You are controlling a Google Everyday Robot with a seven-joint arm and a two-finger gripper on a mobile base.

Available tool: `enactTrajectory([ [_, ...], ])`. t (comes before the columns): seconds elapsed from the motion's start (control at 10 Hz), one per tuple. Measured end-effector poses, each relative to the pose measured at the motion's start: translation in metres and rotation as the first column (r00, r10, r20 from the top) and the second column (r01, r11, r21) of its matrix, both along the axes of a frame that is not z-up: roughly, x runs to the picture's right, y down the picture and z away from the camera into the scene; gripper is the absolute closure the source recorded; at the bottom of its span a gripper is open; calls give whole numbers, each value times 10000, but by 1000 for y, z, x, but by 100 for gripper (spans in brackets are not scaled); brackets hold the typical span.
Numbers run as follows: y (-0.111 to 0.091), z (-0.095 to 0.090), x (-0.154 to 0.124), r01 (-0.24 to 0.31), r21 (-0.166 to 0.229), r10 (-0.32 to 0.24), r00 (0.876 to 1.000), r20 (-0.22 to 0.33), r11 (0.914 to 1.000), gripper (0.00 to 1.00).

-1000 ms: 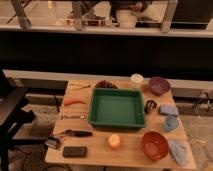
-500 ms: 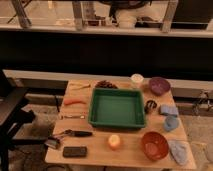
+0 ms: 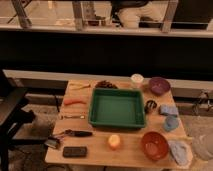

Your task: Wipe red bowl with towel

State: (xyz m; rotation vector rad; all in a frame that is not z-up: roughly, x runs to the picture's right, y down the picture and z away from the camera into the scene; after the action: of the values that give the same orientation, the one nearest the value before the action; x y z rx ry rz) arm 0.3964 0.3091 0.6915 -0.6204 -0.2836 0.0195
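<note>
The round red bowl [image 3: 154, 145] sat on the near right part of the light wooden table [image 3: 95, 150]. A crumpled grey-blue cloth towel [image 3: 180, 151] lay just beside it on the right. A rectangular green plastic tray [image 3: 117, 107] stood behind the bowl, and a small orange fruit [image 3: 114, 141] lay to its left. The open gripper was in the camera view at the right edge, with the bowl to its left.

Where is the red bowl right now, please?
In the camera view, the red bowl sits near the front right corner of the table, between the round orange object and the pale towel. The gripper is in view to the right of the bowl.
</note>
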Motion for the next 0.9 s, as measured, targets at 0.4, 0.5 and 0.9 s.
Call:
enactTrajectory([
  [0.4, -7, 19, -18, 585, -329, -578, 9981, 235, 9977, 20],
  [0.5, -9, 25, -19, 623, -453, -613, 9979, 220, 9970, 20],
  [0.9, -8, 44, -15, 602, -983, -586, 9981, 193, 9933, 20],
])
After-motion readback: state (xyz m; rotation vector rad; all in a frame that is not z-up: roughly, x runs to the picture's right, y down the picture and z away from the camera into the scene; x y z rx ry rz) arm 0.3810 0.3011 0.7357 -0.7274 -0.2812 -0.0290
